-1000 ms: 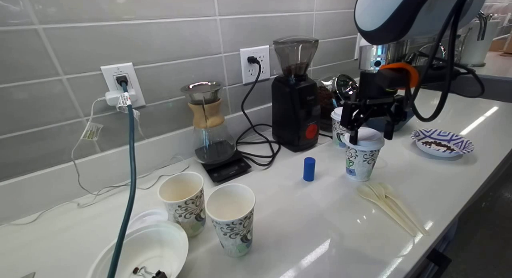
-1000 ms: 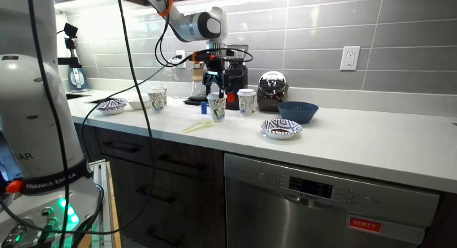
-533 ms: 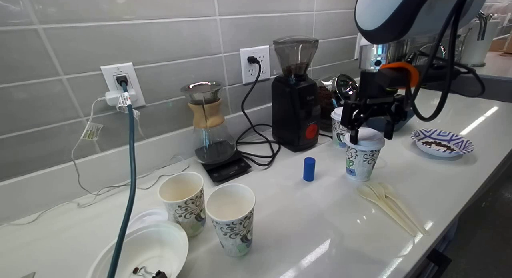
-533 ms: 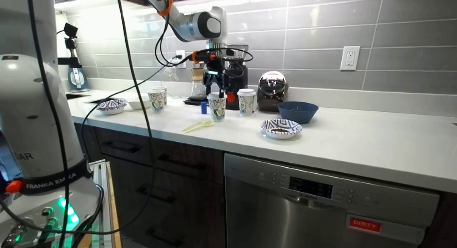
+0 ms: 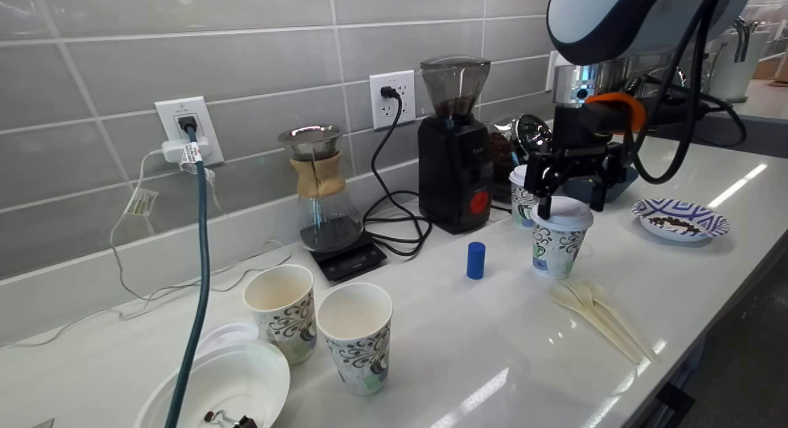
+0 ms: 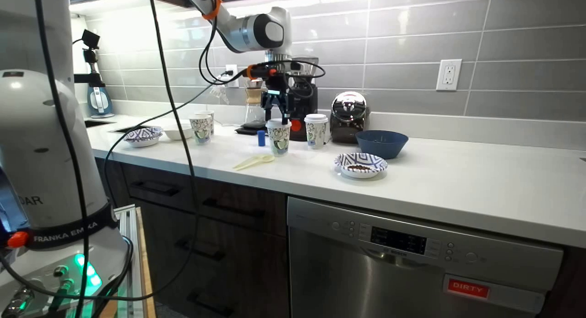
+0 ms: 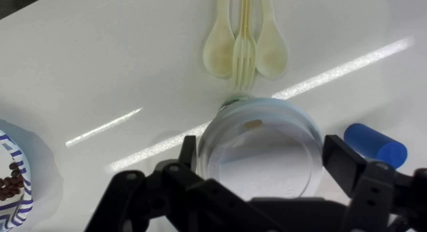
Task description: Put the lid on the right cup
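Observation:
The white lid (image 5: 569, 214) sits about level on top of the patterned paper cup (image 5: 556, 249), which stands upright on the counter. Both also show in an exterior view, the lid (image 6: 278, 123) above the cup (image 6: 279, 142). In the wrist view the lid (image 7: 267, 158) fills the space between the jaws and hides nearly all of the cup. I cannot tell whether the lid is snapped down all round. My gripper (image 5: 571, 207) points down over it, fingertips just either side of the lid's rim. In the wrist view the gripper (image 7: 260, 150) is open, with thin gaps beside the lid.
A second lidded cup (image 6: 316, 132) stands close behind, beside the black grinder (image 5: 455, 169). A blue cylinder (image 5: 476, 260), pale cutlery (image 5: 597, 311) and a patterned bowl with beans (image 5: 680, 215) lie around the cup. Two unlidded cups (image 5: 363, 360) stand away from the bowl (image 5: 246, 379).
My gripper has risen very slightly over the last half second. The lid stays on the cup, which has barely shifted, and the other things have not moved.

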Controlling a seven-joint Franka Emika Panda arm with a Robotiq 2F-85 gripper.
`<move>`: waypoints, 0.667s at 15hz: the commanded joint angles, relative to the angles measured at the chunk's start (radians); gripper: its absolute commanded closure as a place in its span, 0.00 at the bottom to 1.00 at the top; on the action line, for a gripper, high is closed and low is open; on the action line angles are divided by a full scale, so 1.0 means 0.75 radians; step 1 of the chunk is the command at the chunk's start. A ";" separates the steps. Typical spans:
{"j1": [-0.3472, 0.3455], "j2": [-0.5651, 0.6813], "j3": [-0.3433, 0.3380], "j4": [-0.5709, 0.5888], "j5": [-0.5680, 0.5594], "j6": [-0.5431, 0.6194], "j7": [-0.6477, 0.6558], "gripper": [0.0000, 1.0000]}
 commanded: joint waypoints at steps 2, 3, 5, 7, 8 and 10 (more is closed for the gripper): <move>-0.002 0.009 0.003 0.014 0.006 0.030 -0.004 0.03; -0.001 0.010 0.003 0.015 0.004 0.034 -0.004 0.04; -0.002 0.013 0.001 0.015 0.002 0.041 -0.002 0.04; -0.002 0.017 0.001 0.015 0.002 0.050 -0.003 0.04; -0.002 0.018 0.002 0.015 0.004 0.053 -0.004 0.04; -0.001 0.022 0.003 0.013 0.004 0.060 -0.006 0.03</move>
